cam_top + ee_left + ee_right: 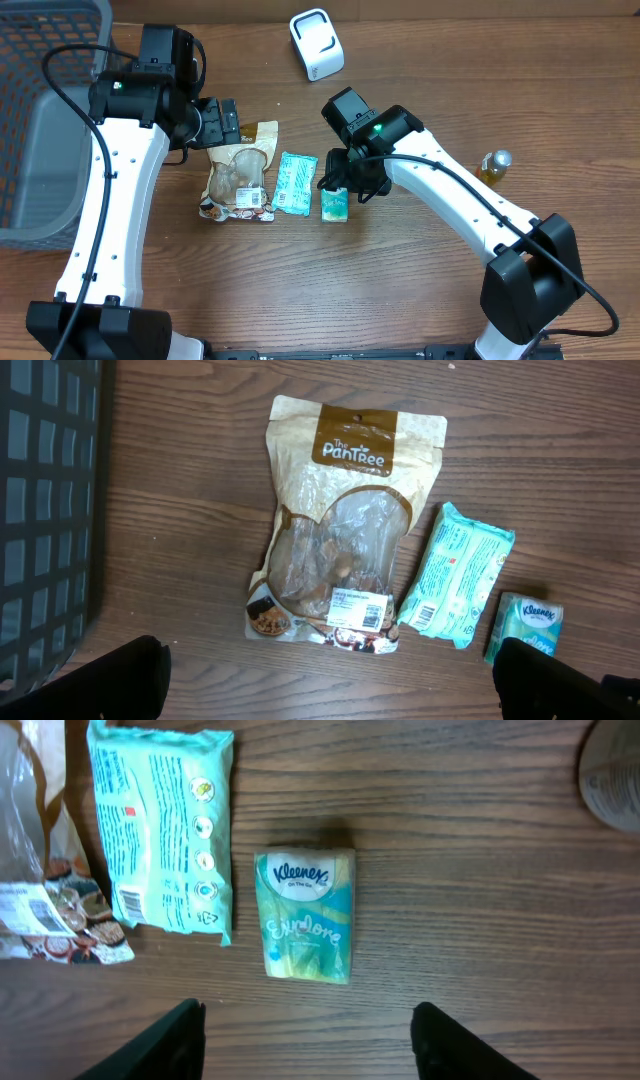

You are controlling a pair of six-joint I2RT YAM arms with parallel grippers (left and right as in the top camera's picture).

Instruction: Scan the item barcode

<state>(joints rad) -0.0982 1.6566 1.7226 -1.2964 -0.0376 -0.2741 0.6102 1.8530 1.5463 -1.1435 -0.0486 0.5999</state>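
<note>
The right gripper (pixel 320 1050) is hovering over the tissue pack (pixel 305 915), which is lying flat near the middle of the tabletop, just beside the wipes (pixel 160 830). It should be descending straight, one finger down each long side and clear of the wipes. Its jaws are standing partly open, wider than the pack, holding nothing. The left gripper (pixel 340 680) is hanging wide open over the pouch (pixel 340 530), touching nothing
</note>
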